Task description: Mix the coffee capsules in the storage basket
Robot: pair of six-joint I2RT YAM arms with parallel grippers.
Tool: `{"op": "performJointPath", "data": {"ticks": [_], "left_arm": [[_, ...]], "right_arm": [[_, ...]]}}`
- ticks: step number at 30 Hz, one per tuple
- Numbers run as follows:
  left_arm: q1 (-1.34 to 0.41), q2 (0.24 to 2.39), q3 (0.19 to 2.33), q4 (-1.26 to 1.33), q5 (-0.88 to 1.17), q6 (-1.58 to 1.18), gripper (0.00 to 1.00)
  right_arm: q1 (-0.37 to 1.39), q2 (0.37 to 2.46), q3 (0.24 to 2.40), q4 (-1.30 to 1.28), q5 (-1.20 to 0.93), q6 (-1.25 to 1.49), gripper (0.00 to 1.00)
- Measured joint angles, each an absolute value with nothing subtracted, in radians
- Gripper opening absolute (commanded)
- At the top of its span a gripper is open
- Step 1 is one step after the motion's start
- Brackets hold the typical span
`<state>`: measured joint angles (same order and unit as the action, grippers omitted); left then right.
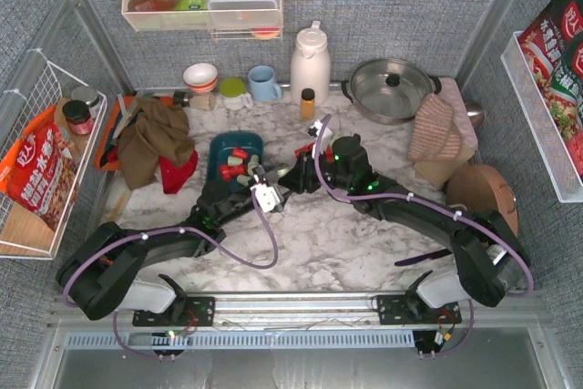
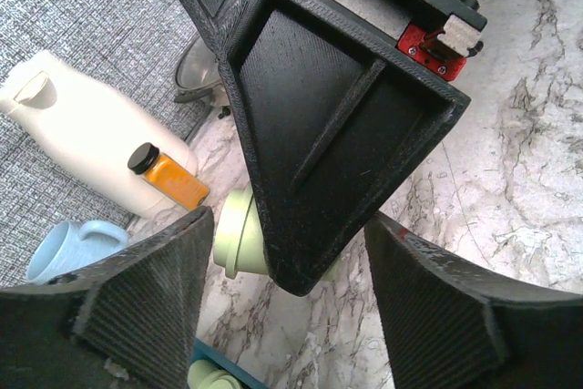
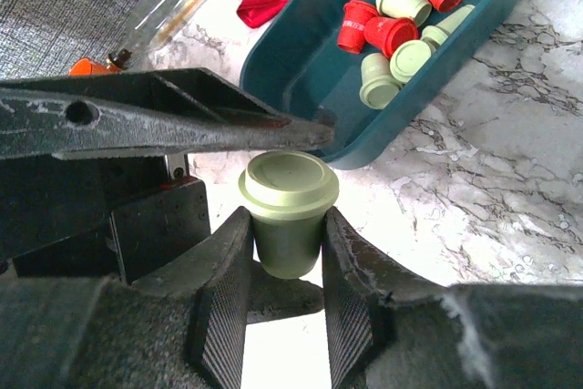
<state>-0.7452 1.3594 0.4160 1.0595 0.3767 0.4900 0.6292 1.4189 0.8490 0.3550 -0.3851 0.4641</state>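
Observation:
The dark teal storage basket [image 1: 219,145] sits left of the table's centre and holds several red and mint green coffee capsules [image 1: 237,164]. In the right wrist view the basket [image 3: 310,70] is just beyond my fingers, with the capsules [image 3: 392,25] bunched at its far end. My right gripper [image 3: 287,225] is shut on one upright mint green capsule [image 3: 287,193], just outside the basket's near wall. My left gripper [image 2: 290,225] is open, its fingers [image 2: 155,298] either side of the right gripper's finger and the held capsule [image 2: 235,243]. Both grippers meet at the basket's right edge [image 1: 278,184].
A brown cloth [image 1: 150,138] and a red cloth [image 1: 179,170] lie left of the basket by an orange tray [image 1: 103,148]. At the back stand bowls [image 1: 200,75], a blue mug [image 1: 264,84], a white jug [image 1: 310,61], an amber bottle [image 1: 308,102] and a pot [image 1: 392,88]. A pink towel [image 1: 437,129] lies right.

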Motion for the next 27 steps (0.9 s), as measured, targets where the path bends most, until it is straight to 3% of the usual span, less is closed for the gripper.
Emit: {"op": "performJointPath", "data": {"ticks": [7, 11, 20, 27], "left_arm": [[-0.748, 1.36, 0.416, 1.058, 0.363, 0.512, 0.52], [-0.75, 1.358, 0.416, 1.051, 0.356, 0.53, 0.41], [-0.749, 1.352, 0.419, 1.045, 0.316, 0.538, 0.32], [-0.749, 1.348, 0.429, 1.045, 0.29, 0.477, 0.25]], "right_arm": [[0.63, 1.421, 0.849, 0.35, -0.386, 0.462, 0.28], [0.63, 1.421, 0.849, 0.349, -0.385, 0.459, 0.37], [0.631, 1.368, 0.849, 0.309, -0.339, 0.427, 0.61], [0.63, 1.229, 0.792, 0.253, -0.157, 0.36, 0.7]]}}
